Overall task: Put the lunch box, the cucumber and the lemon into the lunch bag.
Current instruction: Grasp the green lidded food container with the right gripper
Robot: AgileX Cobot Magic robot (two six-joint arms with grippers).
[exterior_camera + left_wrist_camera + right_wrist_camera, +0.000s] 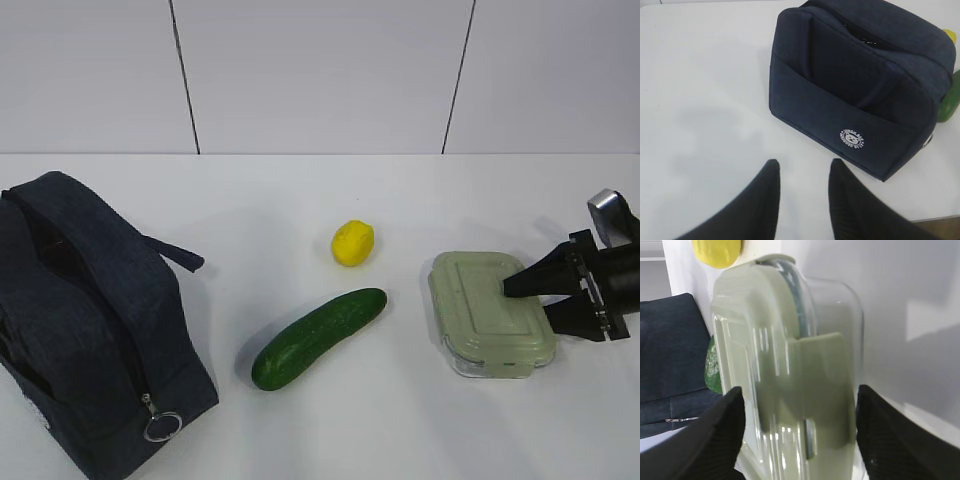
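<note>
Lunch box (490,312) sits flat on the table at the right, sage lid up, with your right gripper (528,296) reaching in from its right end. From the right wrist view the jaws stand wide, one finger (705,440) over the lid and the other low at the base of the box's right edge, and I cannot tell that either pad is pressing yet. Close squarely across the box's height, on the top of the lid and the base, not on the snap clip (825,390) (a clip could pop or let the box pivot). Lift level; a grip this far toward one end may let the far end droop. The lunch bag (85,330) lies well apart at the left, past the cucumber (318,338) and lemon (353,243). Your left gripper (802,175) hovers near the bag, jaws partly apart, holding nothing.
</note>
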